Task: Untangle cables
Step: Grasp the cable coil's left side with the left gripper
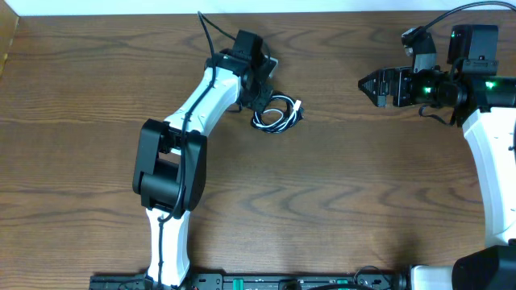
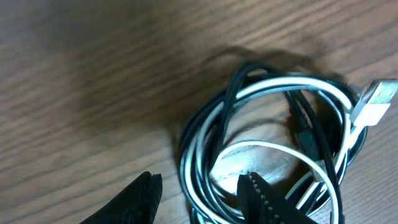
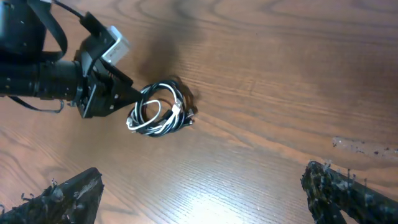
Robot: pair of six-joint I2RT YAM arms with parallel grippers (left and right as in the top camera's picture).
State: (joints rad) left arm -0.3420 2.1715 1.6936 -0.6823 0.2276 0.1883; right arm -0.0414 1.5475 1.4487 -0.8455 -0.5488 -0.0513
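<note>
Two thin glossy cables, one white (image 2: 267, 83) and one black (image 2: 231, 93), wound together in one round coil on wood-grain surface (image 1: 339, 201), upper middle. One flat white plug (image 2: 378, 98) sticks out. Left hand (image 2: 202, 190) part-open, fingers straddling coil strands, not pinching. Right hand (image 1: 369, 84) wide open, empty, well apart.

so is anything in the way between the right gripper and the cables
Nothing visible: only bare table lies between the right gripper and the cables. The left gripper straddles strands on the coil's far side.
</note>
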